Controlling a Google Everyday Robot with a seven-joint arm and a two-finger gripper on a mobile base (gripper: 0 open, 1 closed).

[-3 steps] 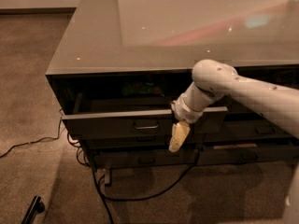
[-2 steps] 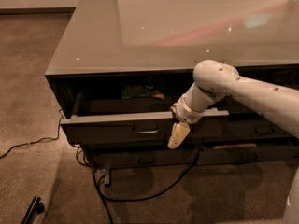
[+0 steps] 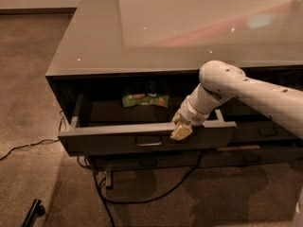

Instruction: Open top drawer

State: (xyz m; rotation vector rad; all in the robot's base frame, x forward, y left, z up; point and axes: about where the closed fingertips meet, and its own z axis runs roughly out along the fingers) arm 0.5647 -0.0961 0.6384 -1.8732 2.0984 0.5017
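Your top drawer (image 3: 113, 140) has come further out over the last second. A second ago only a narrow strip of its interior showed under the tabletop (image 3: 142, 37). Now the drawer floor is plainly exposed, and the flat front stands well forward of the cabinet. A green snack packet (image 3: 146, 100) lies inside toward the back, at about 12 o'clock from the small metal loop handle (image 3: 148, 141).

The hand (image 3: 182, 129) sits at the top rim of the drawer front, at about 2 o'clock from that handle and just beside it, not on it. It is at about the same height as a second ago. You cannot tell from this view whether the hand is open or closed, nor whether it is hooked over the rim or only pressed against it.

For your task, this reads as the pull being largely done: the drawer is clearly open, though probably not at full travel. The lower fronts (image 3: 151, 162) at 6 o'clock and the right-hand stack (image 3: 270, 131) at 3 o'clock remain shut, so the right drawer is moving.

Mind the cables (image 3: 142, 198) trailing on the floor at 6 o'clock below the cabinet if you back the base away.
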